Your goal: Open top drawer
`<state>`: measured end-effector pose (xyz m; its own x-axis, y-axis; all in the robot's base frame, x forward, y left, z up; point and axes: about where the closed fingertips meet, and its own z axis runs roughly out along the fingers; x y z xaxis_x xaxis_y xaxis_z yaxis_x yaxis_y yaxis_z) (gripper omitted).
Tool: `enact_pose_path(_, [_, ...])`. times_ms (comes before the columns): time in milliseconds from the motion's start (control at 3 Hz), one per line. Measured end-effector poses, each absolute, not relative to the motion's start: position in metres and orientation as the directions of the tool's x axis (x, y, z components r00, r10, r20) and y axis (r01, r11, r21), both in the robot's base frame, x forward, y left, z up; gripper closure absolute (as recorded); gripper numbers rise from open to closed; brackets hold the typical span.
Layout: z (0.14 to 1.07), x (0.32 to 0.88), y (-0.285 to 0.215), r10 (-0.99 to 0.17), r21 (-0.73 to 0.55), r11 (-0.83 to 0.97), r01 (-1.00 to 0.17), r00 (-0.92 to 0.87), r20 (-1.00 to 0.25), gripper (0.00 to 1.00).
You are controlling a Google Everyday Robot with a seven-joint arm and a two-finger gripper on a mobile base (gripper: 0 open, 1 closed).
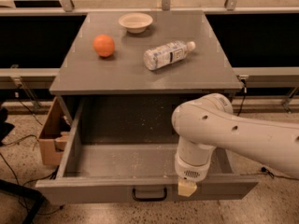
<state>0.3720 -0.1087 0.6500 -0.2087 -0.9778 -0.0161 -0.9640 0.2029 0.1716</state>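
The top drawer (93, 193) stands far out of its cabinet, its grey front panel nearest the camera and running side to side across the view. Its black loop handle (149, 193) sits mid-panel. You'll find the tool (187, 188) at the panel's upper edge, just beside the handle on the view's right. Only its pale tip shows below the white arm, so you cannot tell how far it is open or whether it holds anything. Behind it the speckled interior lies exposed almost to the back wall. I judge the opening all but done. Any further travel runs straight toward the camera, away from the counter (117, 76), where an orange (103, 45), a bottle (168, 55) on its side and a bowl (135, 21) sit farther back.
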Motion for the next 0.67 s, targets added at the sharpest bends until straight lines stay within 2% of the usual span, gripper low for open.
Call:
enact_pose_path(333, [0.651, 0.368, -0.11, -0.977, 0.174, 0.208, -0.962, -0.213, -0.009, 1.0])
enact_pose_path(667, [0.659, 0.345, -0.114, -0.972, 0.187, 0.234, -0.954, -0.233, 0.026, 1.0])
